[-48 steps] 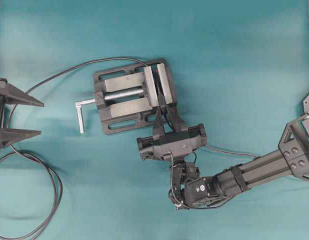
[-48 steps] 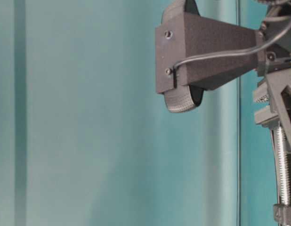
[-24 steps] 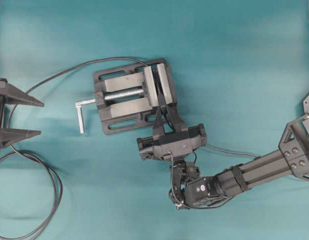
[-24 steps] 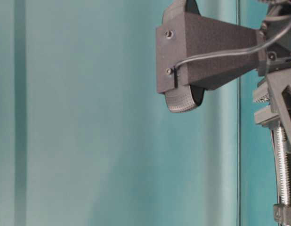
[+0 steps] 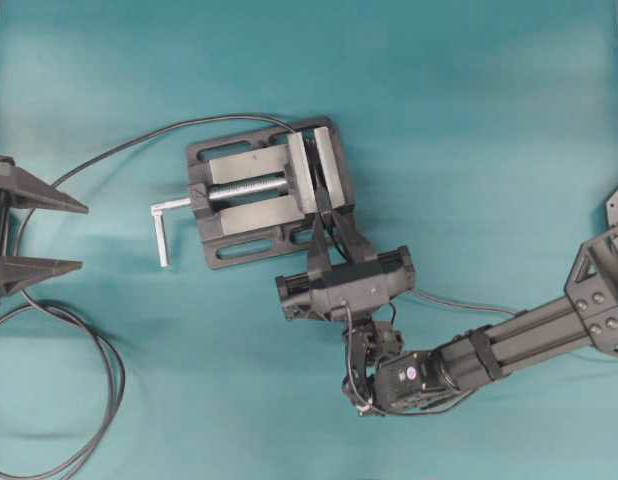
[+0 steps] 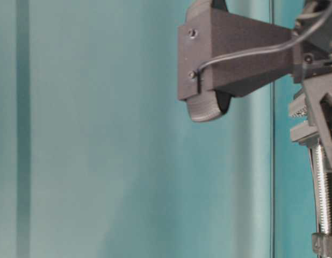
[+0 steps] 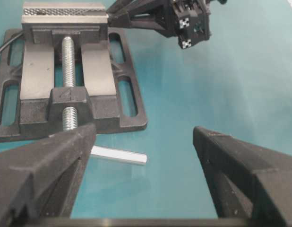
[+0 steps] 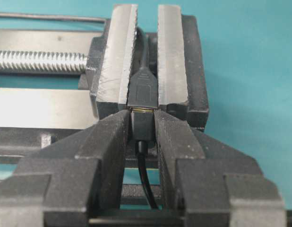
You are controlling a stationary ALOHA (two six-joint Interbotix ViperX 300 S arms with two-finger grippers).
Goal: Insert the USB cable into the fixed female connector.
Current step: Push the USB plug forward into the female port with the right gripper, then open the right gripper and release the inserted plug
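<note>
The USB cable (image 8: 142,126)'s stubby black plug meets the fixed female connector (image 8: 142,90), clamped level, a metal sliver showing.

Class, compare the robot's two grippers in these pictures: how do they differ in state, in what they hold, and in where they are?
The left gripper stands wide open; the right gripper is closed on the USB plug. The left holds nothing; the right holds the plug at the female connector. The left sits at the table's left edge, away from the vise; the right is right at the vise. Both are black, with tapered fingers.
</note>
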